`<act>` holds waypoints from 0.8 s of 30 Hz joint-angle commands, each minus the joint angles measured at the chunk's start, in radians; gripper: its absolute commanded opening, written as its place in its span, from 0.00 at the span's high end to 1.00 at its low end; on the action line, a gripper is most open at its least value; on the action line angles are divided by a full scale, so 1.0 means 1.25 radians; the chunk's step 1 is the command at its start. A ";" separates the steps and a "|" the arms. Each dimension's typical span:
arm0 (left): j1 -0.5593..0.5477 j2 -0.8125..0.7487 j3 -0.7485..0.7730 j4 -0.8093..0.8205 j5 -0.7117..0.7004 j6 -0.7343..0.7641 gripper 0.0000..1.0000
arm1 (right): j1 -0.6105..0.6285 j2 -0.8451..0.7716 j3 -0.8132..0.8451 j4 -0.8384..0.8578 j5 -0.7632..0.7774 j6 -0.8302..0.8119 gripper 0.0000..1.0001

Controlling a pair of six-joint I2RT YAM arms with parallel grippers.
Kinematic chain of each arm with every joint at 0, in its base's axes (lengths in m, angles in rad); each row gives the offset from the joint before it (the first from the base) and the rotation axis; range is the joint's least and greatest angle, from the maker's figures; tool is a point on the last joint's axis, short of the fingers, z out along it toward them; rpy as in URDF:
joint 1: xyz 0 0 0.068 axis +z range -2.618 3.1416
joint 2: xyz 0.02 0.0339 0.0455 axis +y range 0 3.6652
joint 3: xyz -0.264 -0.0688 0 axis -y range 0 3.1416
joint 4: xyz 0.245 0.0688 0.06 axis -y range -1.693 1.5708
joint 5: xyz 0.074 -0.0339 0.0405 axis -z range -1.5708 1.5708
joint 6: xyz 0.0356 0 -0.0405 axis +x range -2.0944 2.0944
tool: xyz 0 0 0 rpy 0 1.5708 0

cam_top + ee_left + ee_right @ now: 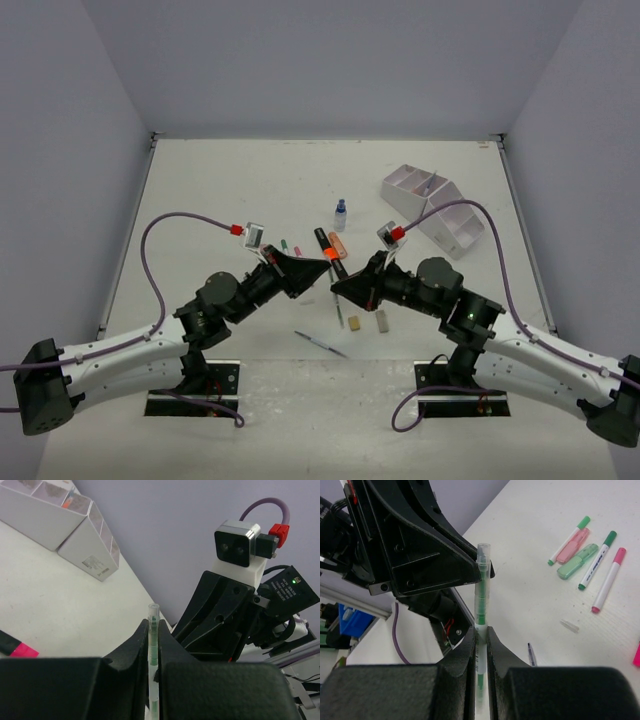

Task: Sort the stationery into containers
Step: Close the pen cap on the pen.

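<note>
A thin green pen with a clear cap is held off the table between both grippers, which meet tip to tip at the table's middle. My left gripper is shut on its capped end, and the cap pokes out past the fingertips. My right gripper is shut on the barrel's white band. The top view shows the left gripper and right gripper nose to nose. The white containers stand at the far right, also seen in the left wrist view.
On the table lie a blue-capped bottle, a black marker, two erasers, a dark pen, pink and green highlighters, thin pens and a loose clear cap.
</note>
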 commanded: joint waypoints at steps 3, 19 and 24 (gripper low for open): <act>-0.003 0.009 -0.051 0.038 0.018 0.067 1.00 | 0.002 0.005 0.141 -0.048 0.088 0.037 1.00; -0.003 0.019 0.005 0.028 0.040 0.090 1.00 | 0.002 0.042 0.069 0.071 -0.065 -0.018 1.00; -0.004 -0.020 0.005 0.039 0.055 0.118 1.00 | 0.002 0.077 0.039 0.121 -0.142 -0.022 0.65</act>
